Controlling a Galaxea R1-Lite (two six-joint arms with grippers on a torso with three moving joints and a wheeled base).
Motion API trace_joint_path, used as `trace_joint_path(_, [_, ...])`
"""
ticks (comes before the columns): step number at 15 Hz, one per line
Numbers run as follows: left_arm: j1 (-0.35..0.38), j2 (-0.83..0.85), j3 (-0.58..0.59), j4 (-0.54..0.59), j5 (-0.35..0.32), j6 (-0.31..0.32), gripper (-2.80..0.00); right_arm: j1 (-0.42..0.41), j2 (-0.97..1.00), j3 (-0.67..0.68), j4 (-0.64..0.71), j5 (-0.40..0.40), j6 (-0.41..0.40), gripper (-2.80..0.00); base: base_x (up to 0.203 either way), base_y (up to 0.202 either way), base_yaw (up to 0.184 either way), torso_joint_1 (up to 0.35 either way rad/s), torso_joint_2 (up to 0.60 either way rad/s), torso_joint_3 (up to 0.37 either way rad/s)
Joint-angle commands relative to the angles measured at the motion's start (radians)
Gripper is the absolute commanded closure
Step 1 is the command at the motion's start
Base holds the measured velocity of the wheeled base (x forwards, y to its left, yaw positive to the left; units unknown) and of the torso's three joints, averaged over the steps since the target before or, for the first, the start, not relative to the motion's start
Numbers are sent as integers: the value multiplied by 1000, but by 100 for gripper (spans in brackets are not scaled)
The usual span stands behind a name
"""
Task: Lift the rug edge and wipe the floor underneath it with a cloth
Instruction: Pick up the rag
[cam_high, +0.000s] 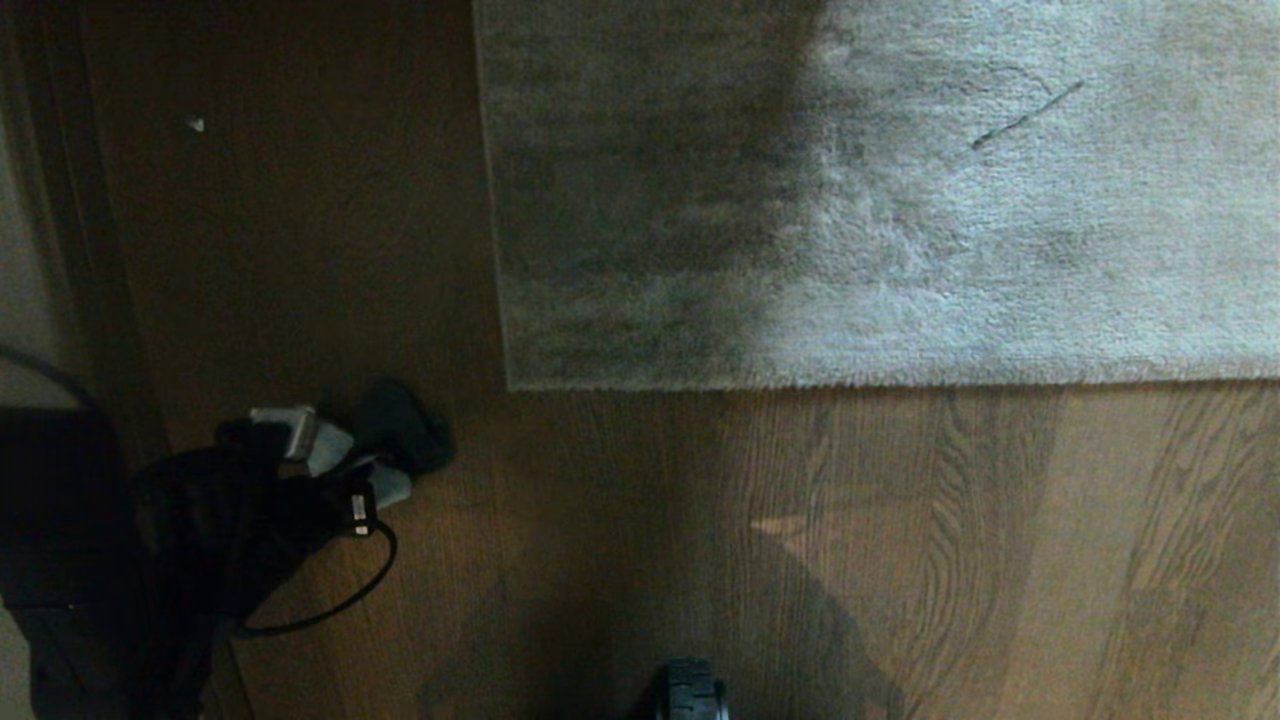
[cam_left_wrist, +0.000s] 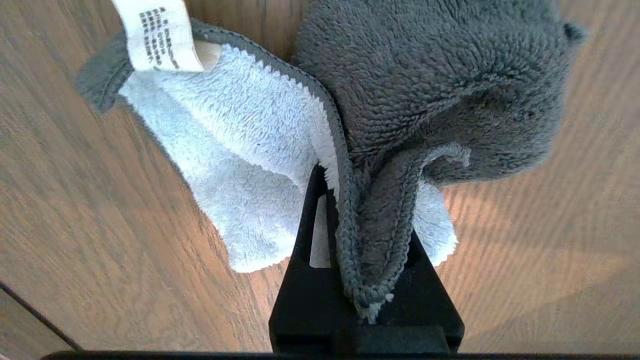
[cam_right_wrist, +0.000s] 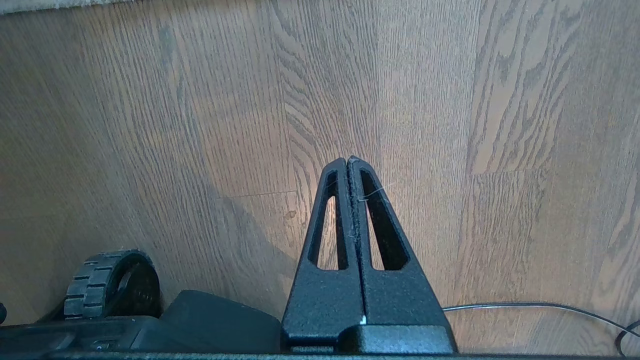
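The big grey-beige rug (cam_high: 900, 220) lies flat, and the rug edge (cam_high: 850, 383) runs straight across the brown plank floor (cam_high: 900, 520). Its corner sits near the middle of the head view. Left of that corner, low over the floor, my left gripper (cam_high: 375, 455) is shut on the cloth (cam_high: 405, 430). In the left wrist view the cloth (cam_left_wrist: 440, 90) is fluffy dark grey with a white side and a label. A fold of it is pinched between the black fingers of the left gripper (cam_left_wrist: 350, 200). My right gripper (cam_right_wrist: 347, 161) is shut and empty above bare floor (cam_right_wrist: 450, 100).
A dark skirting and wall (cam_high: 60, 250) run down the far left. The robot's wheel (cam_high: 692, 690) shows at the bottom edge, also as the wheel (cam_right_wrist: 107, 285) in the right wrist view. A thin cable (cam_right_wrist: 540, 305) lies on the floor. A thin dark streak (cam_high: 1028, 115) marks the rug.
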Motion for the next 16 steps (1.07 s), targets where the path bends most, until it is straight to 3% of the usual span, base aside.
trace_joint_path(1, [-1,-43,18,-48,0,0,0,0,0,0,0,-1,1,0,0,0,0,0,0,0])
trace_joint_path(16, [2,-523,277,-48,12,-6,0,0,0,0,0,-1,0,0,0,0,0,0,0,0])
